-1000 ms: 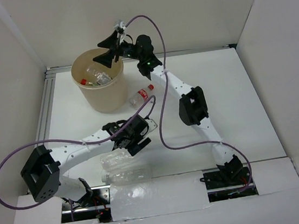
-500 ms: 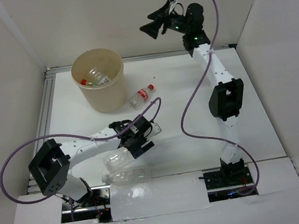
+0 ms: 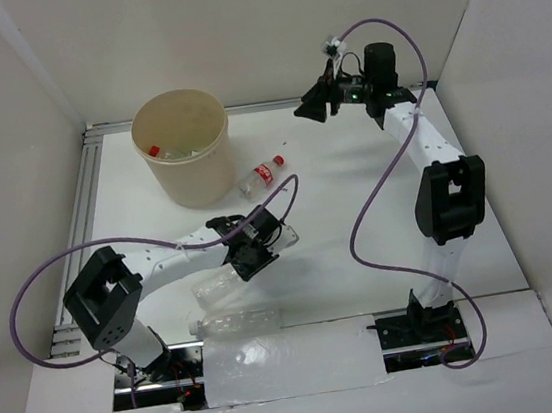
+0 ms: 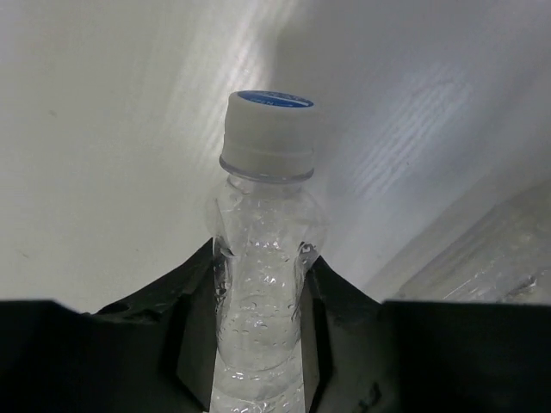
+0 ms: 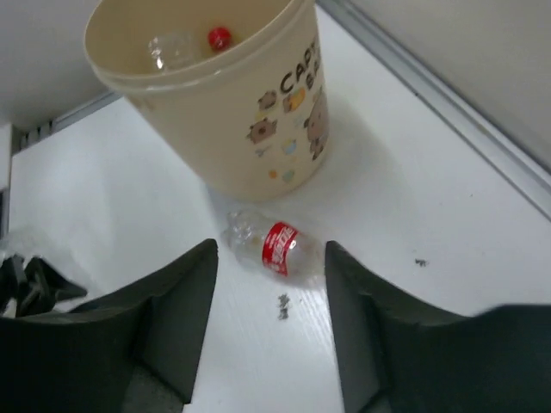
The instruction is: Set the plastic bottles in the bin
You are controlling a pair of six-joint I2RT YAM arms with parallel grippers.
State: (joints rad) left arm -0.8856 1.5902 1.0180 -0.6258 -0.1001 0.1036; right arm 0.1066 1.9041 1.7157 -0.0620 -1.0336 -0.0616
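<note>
In the left wrist view my left gripper (image 4: 263, 284) is shut on the neck of a clear bottle (image 4: 263, 215) with a white, blue-topped cap. From above, the left gripper (image 3: 243, 264) sits at the front left with that crumpled clear bottle (image 3: 213, 287) trailing from it. A second clear bottle (image 3: 235, 322) lies just in front. The beige bin (image 3: 192, 181) stands at the back left with bottles inside, one red-capped (image 5: 219, 39). A red-labelled bottle (image 3: 262, 175) lies beside the bin. My right gripper (image 3: 316, 106) hangs open in the air over the back; the red-labelled bottle (image 5: 277, 248) lies far below its jaws.
A clear plastic sheet (image 3: 260, 362) covers the front edge between the arm bases. White walls enclose the table on three sides, and a metal rail (image 3: 81, 215) runs along the left edge. The bin's wall (image 5: 258, 120) carries cartoon bear prints.
The left gripper has closed on the clear bottle's neck. The right arm has swung from above the bin to the back right, and its jaws have narrowed.
</note>
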